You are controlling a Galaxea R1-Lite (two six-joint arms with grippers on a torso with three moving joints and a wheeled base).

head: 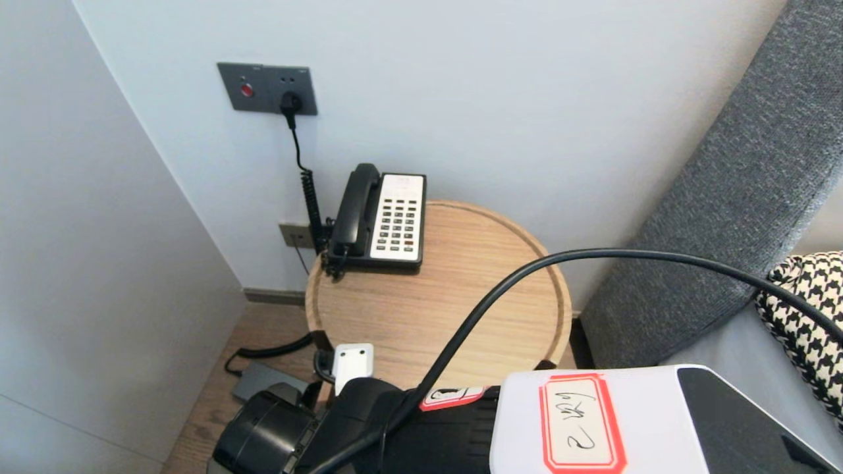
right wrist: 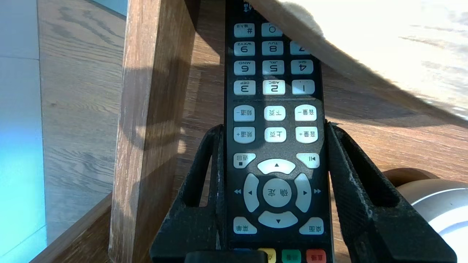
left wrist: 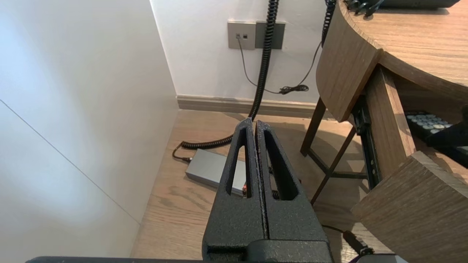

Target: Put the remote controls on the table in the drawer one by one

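Observation:
A black remote control [right wrist: 274, 109] with white buttons lies lengthwise between the fingers of my right gripper [right wrist: 274, 125], which is shut on its two long sides. It is held low, under the rim of the round wooden table [right wrist: 365, 54] and beside an upright wooden panel [right wrist: 153, 109]. In the left wrist view the remote [left wrist: 426, 122] shows in the gap below the table top. My left gripper [left wrist: 253, 122] is parked beside the table, shut and empty, pointing nearly level. The head view shows only the right arm's body at the bottom.
A black and white telephone [head: 382, 217] stands at the back left of the table [head: 461, 289]. A grey box [left wrist: 212, 170] with a coiled cord lies on the floor. A grey sofa [head: 737, 197] with a houndstooth cushion [head: 810, 316] stands on the right, walls behind and left.

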